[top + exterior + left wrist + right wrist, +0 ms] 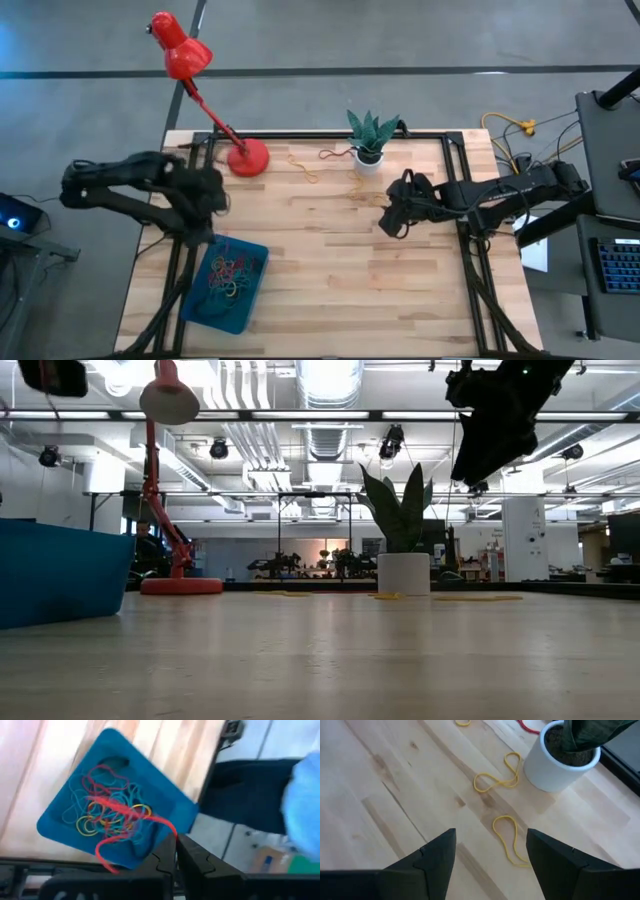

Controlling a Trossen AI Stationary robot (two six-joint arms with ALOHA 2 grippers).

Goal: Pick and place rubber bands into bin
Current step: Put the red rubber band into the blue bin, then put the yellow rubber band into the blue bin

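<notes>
The teal bin [225, 283] lies near the table's left near corner and holds a tangle of red, yellow and blue-green rubber bands [107, 815]. My left gripper [176, 845] hovers over the bin's far end [205, 215], shut on a red rubber band [135, 815]. My right gripper [490, 847] is open and raised [500, 420] over the table's middle right [395, 215]. A yellow band [507, 837] lies flat on the wood below the gap between its fingers. More yellow bands [497, 775] lie near the white plant pot [560, 760]. My left gripper pinches one end of the red rubber band [170, 829] between its two fingertips, coming from above. The band is lifted and trails slack from the fingertips across the bin. Whether its lower loop [102, 855] touches the pile in the bin, I cannot tell.
A red desk lamp [247, 158] stands at the far left of the table, and the potted plant [369, 150] at the far middle. Loose bands [303, 165] lie between them. Black frame rails [470, 260] run along the table's sides. Bare wood spans the near middle.
</notes>
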